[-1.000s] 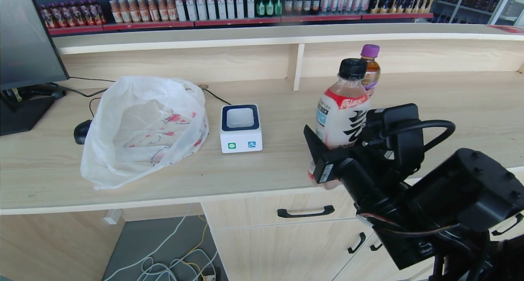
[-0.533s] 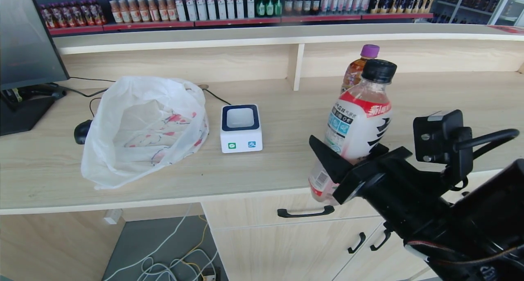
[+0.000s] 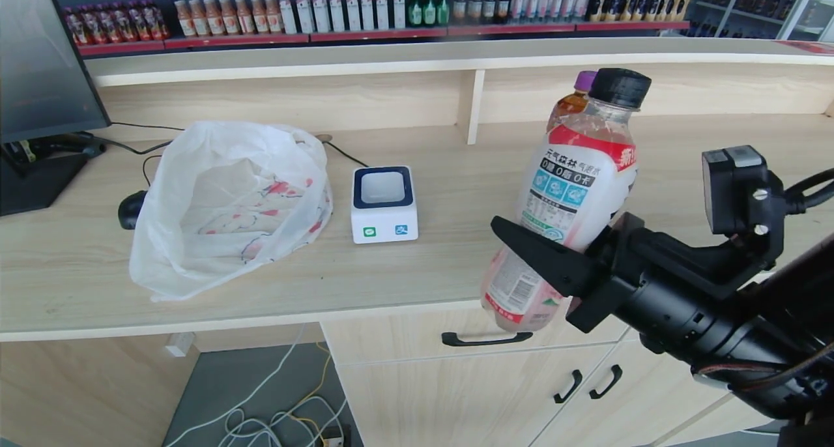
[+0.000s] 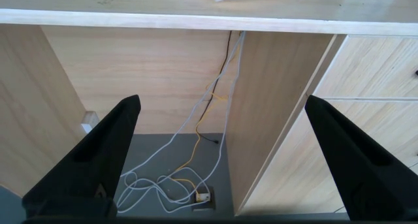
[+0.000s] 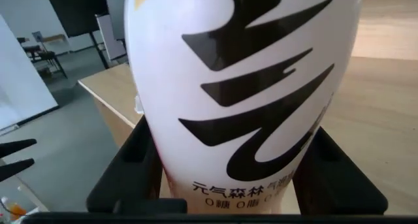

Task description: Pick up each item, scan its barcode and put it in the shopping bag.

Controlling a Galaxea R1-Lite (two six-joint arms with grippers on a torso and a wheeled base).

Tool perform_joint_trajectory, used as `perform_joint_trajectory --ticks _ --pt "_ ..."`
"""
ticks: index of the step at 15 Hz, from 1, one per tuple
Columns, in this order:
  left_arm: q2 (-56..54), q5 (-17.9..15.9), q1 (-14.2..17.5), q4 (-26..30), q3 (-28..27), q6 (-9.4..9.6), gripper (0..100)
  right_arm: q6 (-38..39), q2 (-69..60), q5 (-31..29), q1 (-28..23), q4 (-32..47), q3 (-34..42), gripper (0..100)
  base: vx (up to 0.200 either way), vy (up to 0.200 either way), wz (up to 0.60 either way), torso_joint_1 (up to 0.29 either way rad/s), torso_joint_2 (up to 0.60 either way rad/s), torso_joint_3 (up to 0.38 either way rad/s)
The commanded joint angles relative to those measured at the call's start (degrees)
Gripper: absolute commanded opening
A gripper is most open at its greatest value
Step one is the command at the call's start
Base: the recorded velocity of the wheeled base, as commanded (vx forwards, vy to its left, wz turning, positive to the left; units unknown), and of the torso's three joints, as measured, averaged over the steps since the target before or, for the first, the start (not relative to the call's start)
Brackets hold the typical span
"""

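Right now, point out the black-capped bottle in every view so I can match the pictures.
Head view: black-capped bottle right of centre, tilted, held by the right gripper above the counter edge.
Right wrist view: the bottle close up in the gripper, white label with black strokes.
Left wrist view: aimed under the counter at loose cables.
Shared landmark: the pale wooden counter.

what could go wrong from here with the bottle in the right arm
1. The black-capped bottle sits tilted in the right end effector, and its base appears to hang out past the counter edge; a slip would likely drop it to the floor.
2. Its barcode is low on the label and not turned to the scanner, so the scan may miss.
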Motion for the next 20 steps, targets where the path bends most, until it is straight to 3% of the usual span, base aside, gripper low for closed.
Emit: perform_joint_trajectory --ticks 1,4,10,20 --pt "-0.02 0.00 0.00 -0.01 0.00 0.02 100 1.93 -0.65 6.04 -0.49 -0.10 -2.40 0 0.000 0.000 0.00 0.000 0.00 0.000" --pt "-0.02 0.00 0.00 -0.01 0.00 0.02 100 5.71 -0.83 13.68 -2.25 -0.01 -5.21 0 0.000 0.000 0.00 0.000 0.00 0.000" --pt "-0.02 0.00 0.00 -0.01 0.00 0.02 100 13.62 -1.71 16.67 -3.22 -0.01 -7.59 0 0.000 0.000 0.00 0.000 0.00 0.000" --pt "-0.02 0.00 0.00 -0.01 0.00 0.02 100 14.14 -2.76 15.53 -3.13 -0.01 -7.32 0 0.000 0.000 0.00 0.000 0.00 0.000"
